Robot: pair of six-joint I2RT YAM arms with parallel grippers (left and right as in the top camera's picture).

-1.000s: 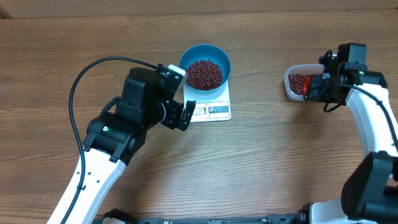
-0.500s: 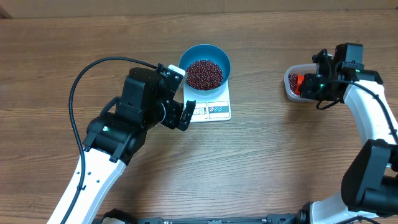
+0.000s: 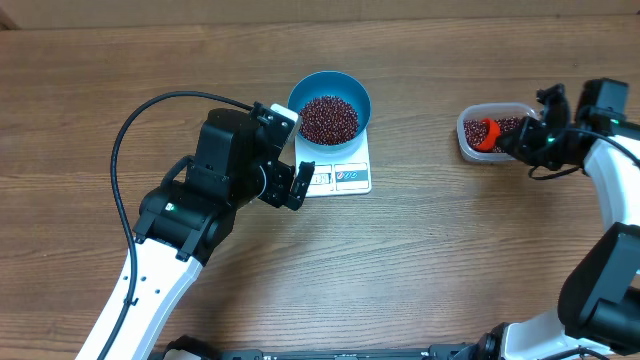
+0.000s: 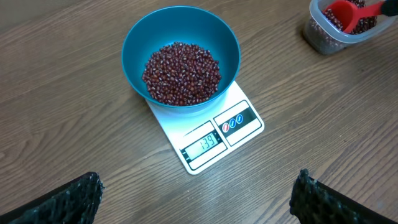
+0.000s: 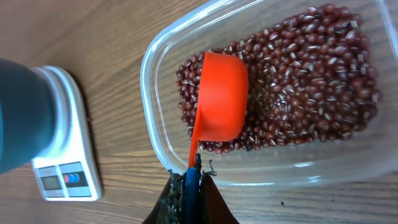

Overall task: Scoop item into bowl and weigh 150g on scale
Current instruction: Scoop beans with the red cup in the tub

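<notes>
1. The beans [image 3: 329, 119] are lying in a loose maroon heap inside the blue bowl [image 3: 329, 78], covering its floor and leaving the upper walls bare.
2. The bowl is sitting on the far end of the white scale [image 3: 346, 180], just above the middle of the overhead frame. It is overhanging the scale's back edge.
3. In the left wrist view, the scale's display [image 4: 203, 144] is facing the camera and showing digits (they look like 139), with three small round markings beside it.
4. The left gripper [image 3: 292, 186] is hovering just left of the scale's display end. Its jaws are spread as wide as they go and are holding nothing.
5. In that same wrist view, its two dark fingertips [image 4: 68, 200] are showing only at the bottom corners, with bare wooden table [image 4: 311, 112] between them.
6. Well apart, at the right of the overhead frame, a clear tub [image 3: 466, 140] is holding more of the beans.
7. An orange-red scoop [image 5: 222, 96] is resting with its cup among those beans, its thin handle crossing the tub's rim.
8. The right gripper [image 5: 191, 182] is pinching that handle, with its jaws closed tight on it.
</notes>
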